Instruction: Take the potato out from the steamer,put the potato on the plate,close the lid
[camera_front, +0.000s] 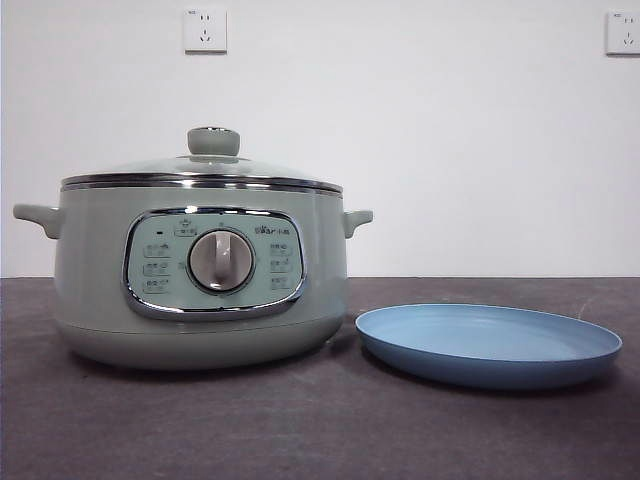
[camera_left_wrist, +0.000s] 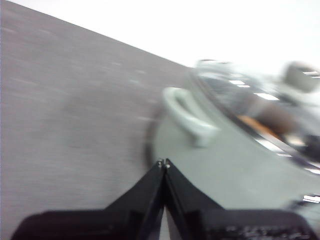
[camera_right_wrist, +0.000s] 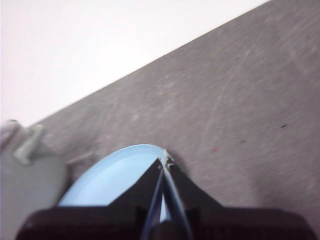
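Sage-green steamer (camera_front: 200, 270) sits lidded, lid (camera_front: 205, 168) covering the potato (camera_left_wrist: 256, 125), blue plate (camera_front: 490, 345) empty beside it; left gripper (camera_left_wrist: 163, 163) and right gripper (camera_right_wrist: 164, 160) wait, jaws pressed together.

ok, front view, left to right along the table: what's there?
steamer with the lid seated on top → plate, empty. Neither pincer shows in this view.
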